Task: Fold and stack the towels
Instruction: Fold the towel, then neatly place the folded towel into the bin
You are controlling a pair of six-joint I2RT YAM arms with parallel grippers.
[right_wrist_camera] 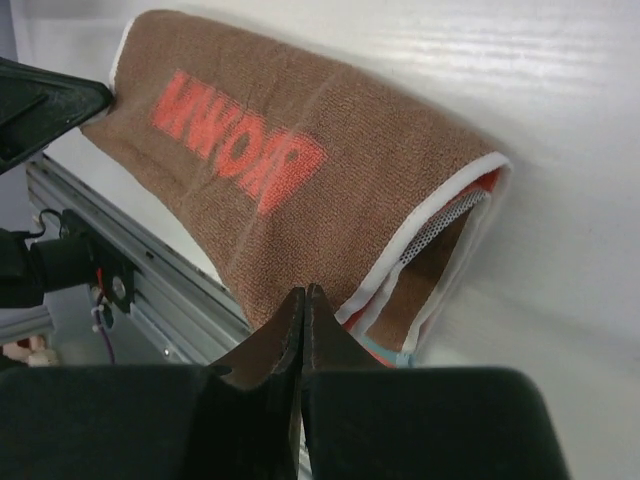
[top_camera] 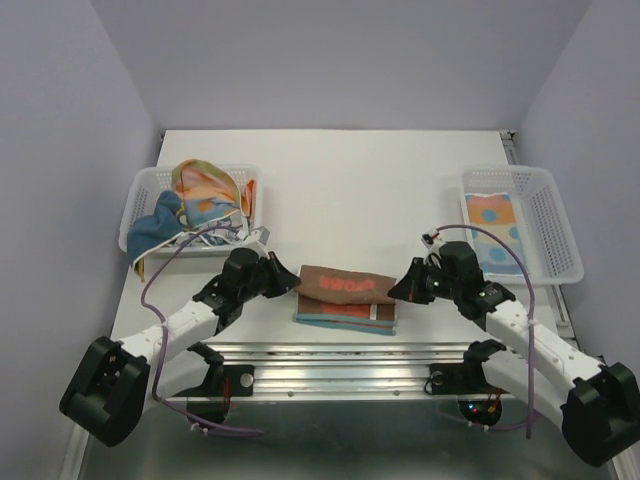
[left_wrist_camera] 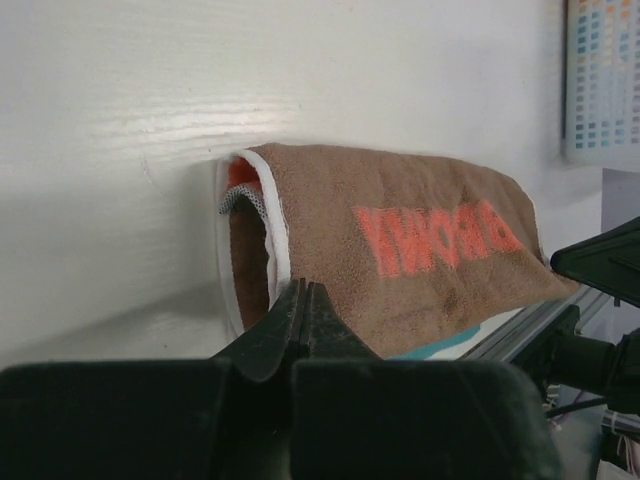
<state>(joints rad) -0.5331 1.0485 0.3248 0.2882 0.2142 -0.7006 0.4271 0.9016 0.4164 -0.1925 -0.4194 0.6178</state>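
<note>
Bright even overhead light, soft shadows, sheen on the white table (left_wrist_camera: pixel 150 120), wrist-view foregrounds dark and blurred.

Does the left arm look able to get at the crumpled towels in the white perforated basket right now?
Probably yes. The left tool, shut beside the half-folded brown towel, has the white perforated plastic basket of crumpled towels close beyond it on its left, nothing between. It must open first.

A teal-edged brown towel (top_camera: pixel 345 285) is being folded over on itself at the desk's (top_camera: pixel 350 180) near edge. Crumpled towels (top_camera: pixel 200 205) are heaped at the left edge, and a circle-printed towel (top_camera: pixel 493 225) is spread flat at the right.
</note>
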